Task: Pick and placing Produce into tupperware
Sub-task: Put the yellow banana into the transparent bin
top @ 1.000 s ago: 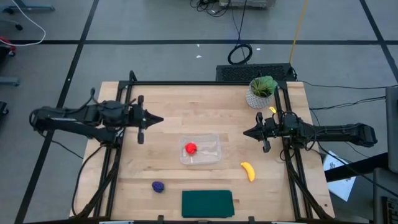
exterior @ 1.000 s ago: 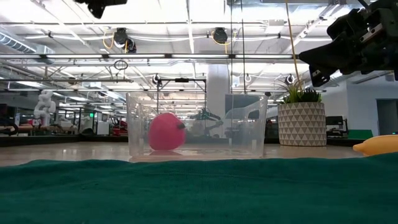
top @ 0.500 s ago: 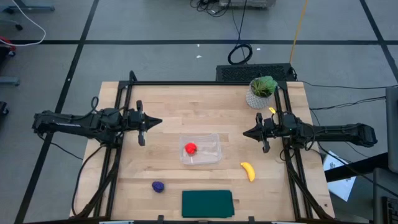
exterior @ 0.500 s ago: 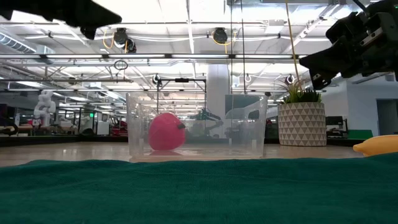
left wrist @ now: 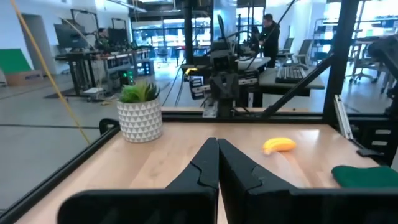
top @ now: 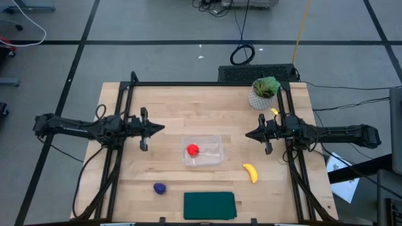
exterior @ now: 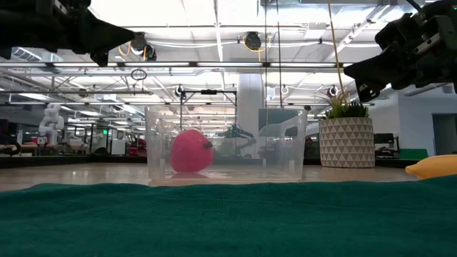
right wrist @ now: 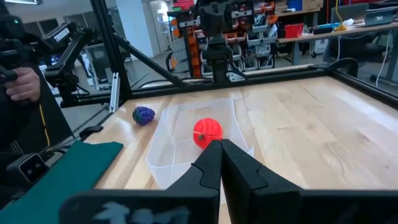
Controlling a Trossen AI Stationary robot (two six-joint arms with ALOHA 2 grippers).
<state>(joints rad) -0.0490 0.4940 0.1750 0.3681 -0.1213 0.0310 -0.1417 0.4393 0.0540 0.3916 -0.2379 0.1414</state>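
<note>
The clear tupperware [top: 201, 151] stands at the table's middle, and the red round produce piece [top: 192, 149] lies inside it at its left end. A yellow banana [top: 250, 172] lies on the table to the tub's right, toward the near edge. Near the front left lies the dark purple lump [top: 159, 188]. My left gripper [top: 162, 128] hangs shut above the table, left of the tub, pointing level toward it. Over the right side my right gripper [top: 247, 134] is shut too, pointing level toward the tub. Neither holds anything.
A dark green mat [top: 209, 205] lies flat at the near edge. At the far right corner stands a leafy plant in a white pot [top: 263, 93]. Black frame rails [top: 119, 135] run along the left and right sides. A person [right wrist: 25, 93] stands beyond the table.
My left gripper has come down toward the table, staying shut, and has tipped until it points level; it has shifted slightly toward the near edge. My right gripper has kept still. The produce and the tub lie as before.
</note>
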